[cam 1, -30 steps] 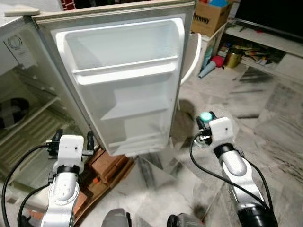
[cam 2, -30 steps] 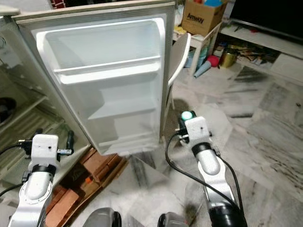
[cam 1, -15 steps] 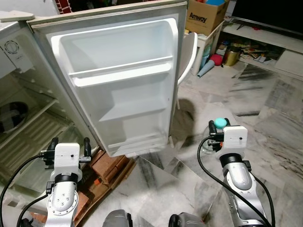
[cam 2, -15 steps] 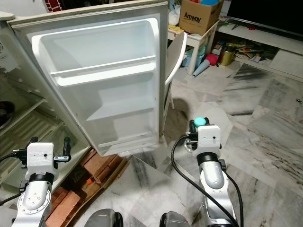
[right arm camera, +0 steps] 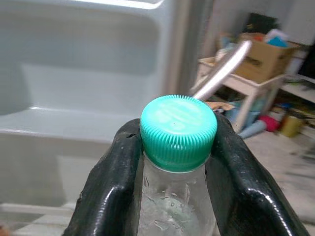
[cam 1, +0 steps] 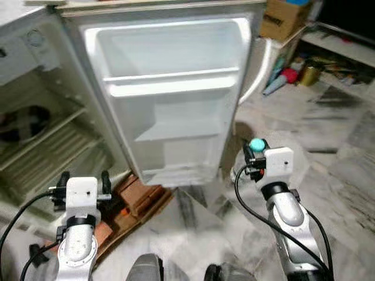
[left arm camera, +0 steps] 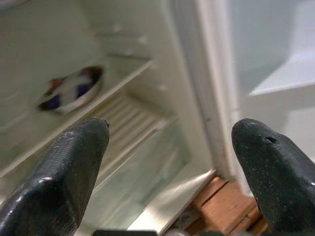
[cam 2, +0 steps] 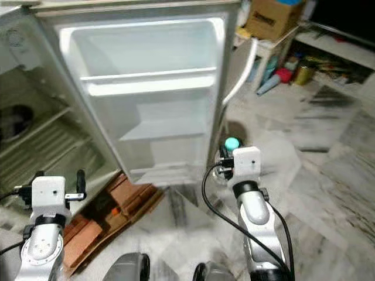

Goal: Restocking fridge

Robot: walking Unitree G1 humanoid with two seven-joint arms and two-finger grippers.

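The fridge stands open, its white door (cam 1: 176,99) swung toward me with bare door shelves. My right gripper (right arm camera: 178,147) is shut on the neck of a clear bottle with a teal cap (cam 1: 256,144), held upright just off the door's lower right corner. My left gripper (left arm camera: 170,130) is open and holds nothing. It is low at the left, pointing into the fridge cabinet (cam 1: 41,146). A dark-rimmed bowl (left arm camera: 74,88) sits on a wire shelf inside.
Red-brown bricks (cam 1: 137,196) lie under the fridge's front. A white chair (cam 1: 262,64) stands behind the door. A cardboard box (cam 1: 284,17) and a low shelf of clutter (cam 1: 304,70) are at the far right. Marble floor (cam 1: 340,152) spreads to the right.
The whole view has swung, so the fridge sits further right in the picture. My right gripper with the bottle is now closer to the door. The left arm has moved a little sideways and down.
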